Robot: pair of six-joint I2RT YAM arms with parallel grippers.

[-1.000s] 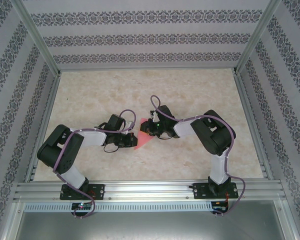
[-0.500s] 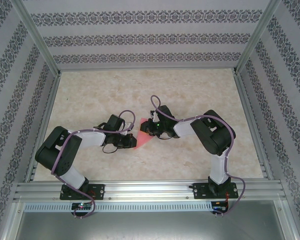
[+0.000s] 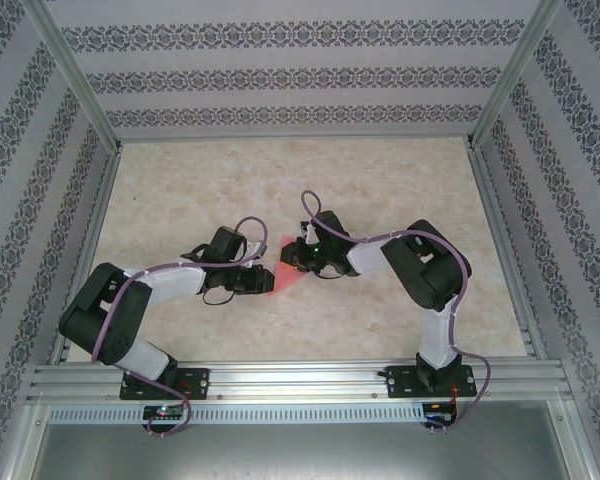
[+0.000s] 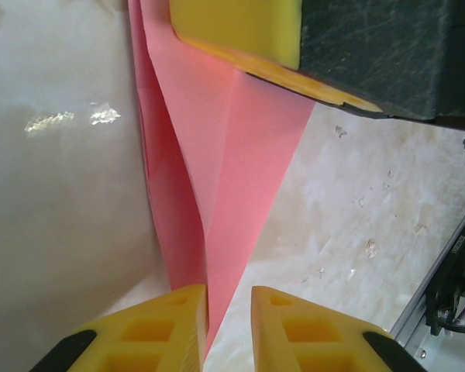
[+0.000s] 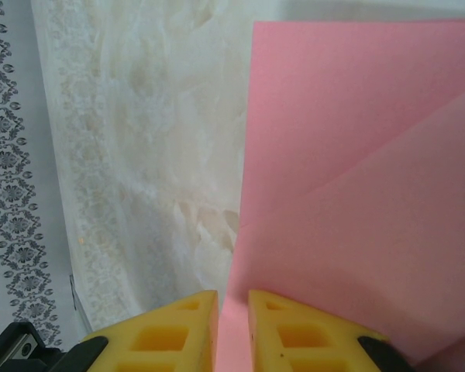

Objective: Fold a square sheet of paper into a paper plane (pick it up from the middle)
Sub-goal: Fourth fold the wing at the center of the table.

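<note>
The square sheet of paper (image 3: 286,274) is pink and folded into a narrow pointed wedge with a long centre crease (image 4: 217,178). It stands on edge at the table's middle between both grippers. My left gripper (image 3: 267,283) is at the wedge's near point. Its jaws (image 4: 229,325) stand slightly apart: the point leans on the left finger and bare table shows beside the right finger. My right gripper (image 3: 289,256) is slightly open at the paper's far edge (image 5: 356,170), and pink fills the slit between its fingers (image 5: 232,325). Its yellow finger (image 4: 240,31) presses the paper at the top of the left wrist view.
The marbled tabletop (image 3: 380,180) is boxed in by patterned walls and aluminium posts. A metal rail (image 3: 300,380) with both arm bases runs along the near edge. A black arm base and cables (image 4: 457,287) sit at the right of the left wrist view.
My left arm's elbow has sunk down and to the left while its gripper stayed at the paper's point. The left jaws have parted a little. The right arm and the paper have not moved.
</note>
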